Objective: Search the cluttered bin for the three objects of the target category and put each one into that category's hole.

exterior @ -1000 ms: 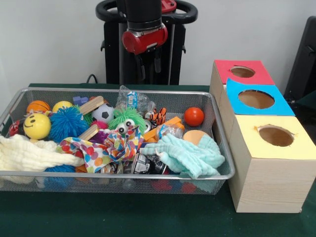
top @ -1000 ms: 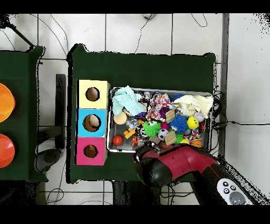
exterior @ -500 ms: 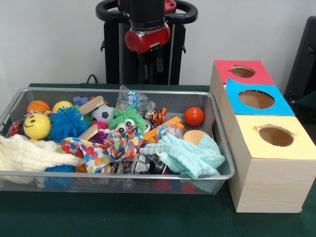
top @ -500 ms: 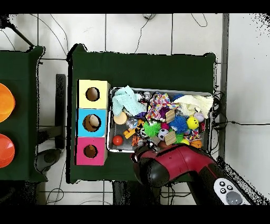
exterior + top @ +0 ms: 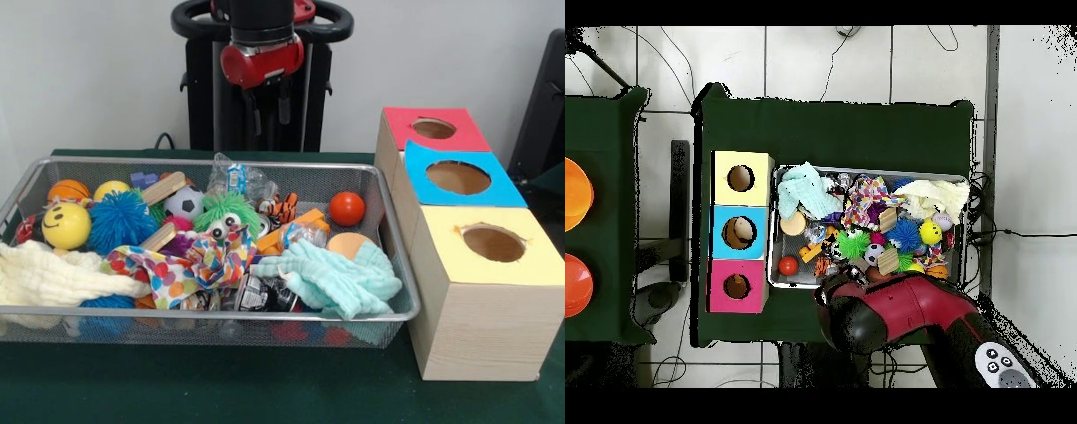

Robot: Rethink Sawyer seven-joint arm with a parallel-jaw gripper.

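The fingers (image 5: 269, 103) hang parted and empty (touching nothing), high above the wire bin (image 5: 388, 225); below them lie the clutter, the red ball (image 5: 347, 208) included.

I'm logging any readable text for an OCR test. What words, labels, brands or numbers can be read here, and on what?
No text can be read in either view.
Black can at the bin's front: white print, too blurred to read.
Clear wrapper at the back: coloured label, too small to read.
Yellow ball: a smiley face only, no words.
Red, blue and yellow boxes: no lettering.
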